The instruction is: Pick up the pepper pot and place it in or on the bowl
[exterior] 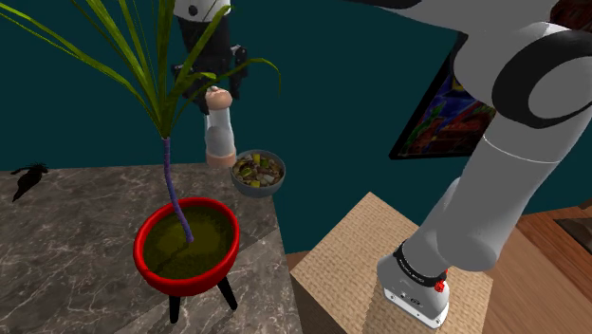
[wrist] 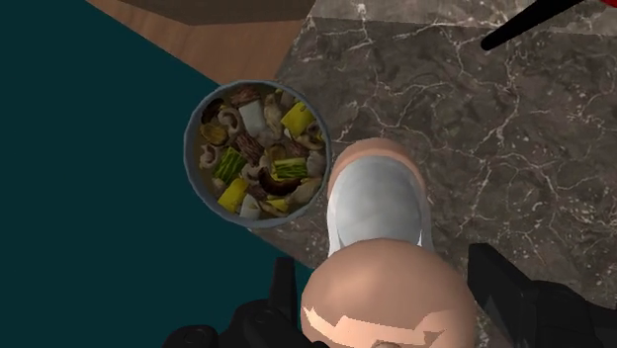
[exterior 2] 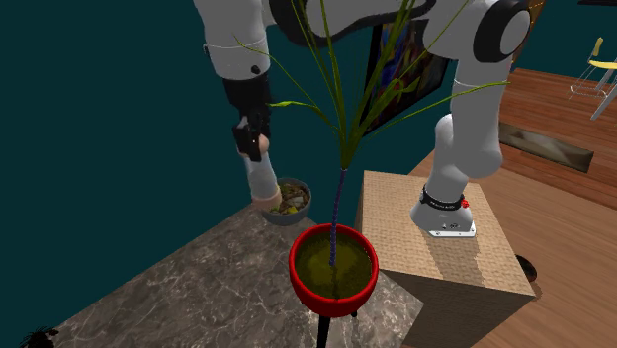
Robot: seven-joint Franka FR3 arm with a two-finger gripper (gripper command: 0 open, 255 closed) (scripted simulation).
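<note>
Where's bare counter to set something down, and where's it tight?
Free: the marble counter between the black object and the red planter. Tight: the corner by the bowl, where the end effector holds the pepper pot among leaves of the plant.

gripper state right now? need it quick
Gripper: shut on the white pepper pot with tan ends, beside the grey bowl of food.
</note>
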